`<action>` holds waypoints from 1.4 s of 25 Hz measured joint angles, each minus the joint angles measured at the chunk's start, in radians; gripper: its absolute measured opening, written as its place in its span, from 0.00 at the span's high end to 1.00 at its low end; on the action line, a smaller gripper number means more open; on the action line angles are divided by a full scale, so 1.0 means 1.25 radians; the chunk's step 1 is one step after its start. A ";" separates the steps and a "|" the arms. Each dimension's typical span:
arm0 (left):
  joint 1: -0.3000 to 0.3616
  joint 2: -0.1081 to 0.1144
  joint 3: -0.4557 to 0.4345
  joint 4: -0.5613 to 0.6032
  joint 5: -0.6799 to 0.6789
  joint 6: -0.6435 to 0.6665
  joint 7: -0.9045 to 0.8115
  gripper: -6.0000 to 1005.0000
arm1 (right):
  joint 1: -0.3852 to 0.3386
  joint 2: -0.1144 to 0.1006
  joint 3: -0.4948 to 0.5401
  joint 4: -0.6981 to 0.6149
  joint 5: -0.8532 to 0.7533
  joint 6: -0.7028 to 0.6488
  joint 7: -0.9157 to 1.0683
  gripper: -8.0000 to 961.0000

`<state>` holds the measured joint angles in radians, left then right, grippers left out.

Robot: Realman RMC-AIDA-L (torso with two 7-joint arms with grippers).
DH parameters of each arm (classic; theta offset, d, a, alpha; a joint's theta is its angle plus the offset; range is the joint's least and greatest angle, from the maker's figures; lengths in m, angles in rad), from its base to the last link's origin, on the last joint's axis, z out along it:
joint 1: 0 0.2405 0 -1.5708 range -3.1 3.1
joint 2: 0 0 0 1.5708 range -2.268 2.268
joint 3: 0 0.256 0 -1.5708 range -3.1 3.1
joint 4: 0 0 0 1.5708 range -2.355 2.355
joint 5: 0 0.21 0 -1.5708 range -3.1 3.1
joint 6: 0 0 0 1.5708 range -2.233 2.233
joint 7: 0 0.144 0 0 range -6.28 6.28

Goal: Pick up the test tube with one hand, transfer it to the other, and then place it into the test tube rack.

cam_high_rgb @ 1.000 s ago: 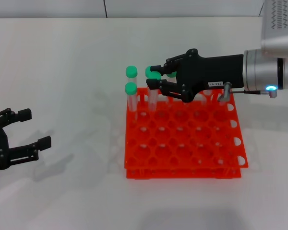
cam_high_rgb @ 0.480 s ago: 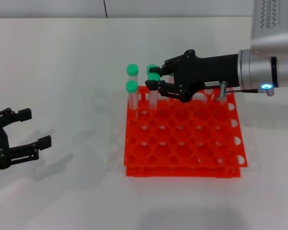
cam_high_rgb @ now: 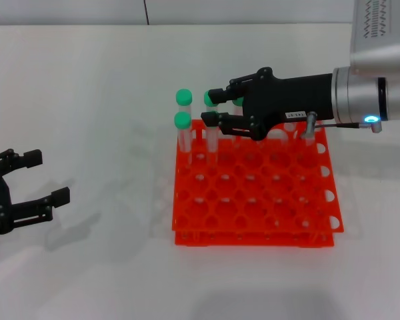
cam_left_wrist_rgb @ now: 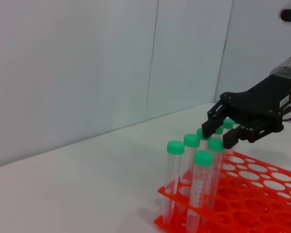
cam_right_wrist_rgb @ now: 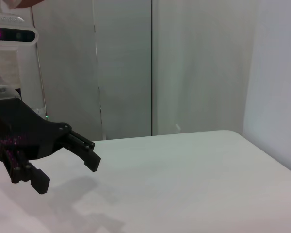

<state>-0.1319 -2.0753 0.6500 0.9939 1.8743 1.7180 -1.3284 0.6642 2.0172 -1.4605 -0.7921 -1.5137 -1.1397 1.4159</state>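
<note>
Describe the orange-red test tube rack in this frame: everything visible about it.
The test tube rack is a bright orange-red square of glossy plastic, two tiers of round-hole grid, sitting flat on the white table. Most holes are empty. Several green-capped tubes stand upright, clustered at its far left corner. The right claw reaches in over that far edge among the caps; whether it touches the rack cannot be told. The left claw is well apart.

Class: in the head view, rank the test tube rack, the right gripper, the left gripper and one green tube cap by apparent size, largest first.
1. test tube rack
2. right gripper
3. left gripper, cut by the frame edge, so its rank against the right one is unsure
4. green tube cap
</note>
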 joint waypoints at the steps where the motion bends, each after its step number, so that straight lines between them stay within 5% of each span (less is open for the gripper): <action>1: 0.000 0.000 0.000 0.000 0.000 0.000 0.000 0.11 | 0.000 0.000 0.000 0.000 0.000 0.000 0.000 0.57; 14: 0.000 0.000 -0.002 0.000 0.000 -0.001 0.000 0.11 | -0.028 -0.003 0.013 -0.020 0.009 -0.027 0.000 0.49; 29: -0.028 0.005 -0.002 0.000 0.008 -0.001 -0.002 0.11 | -0.201 -0.007 0.159 -0.054 0.008 -0.167 -0.093 0.34; 35: -0.051 0.011 -0.001 -0.016 0.030 0.002 0.001 0.11 | -0.245 -0.007 0.185 -0.040 0.007 -0.199 -0.153 0.14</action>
<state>-0.1951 -2.0618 0.6491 0.9742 1.9115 1.7206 -1.3269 0.3577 2.0084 -1.2294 -0.8418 -1.5053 -1.3885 1.2241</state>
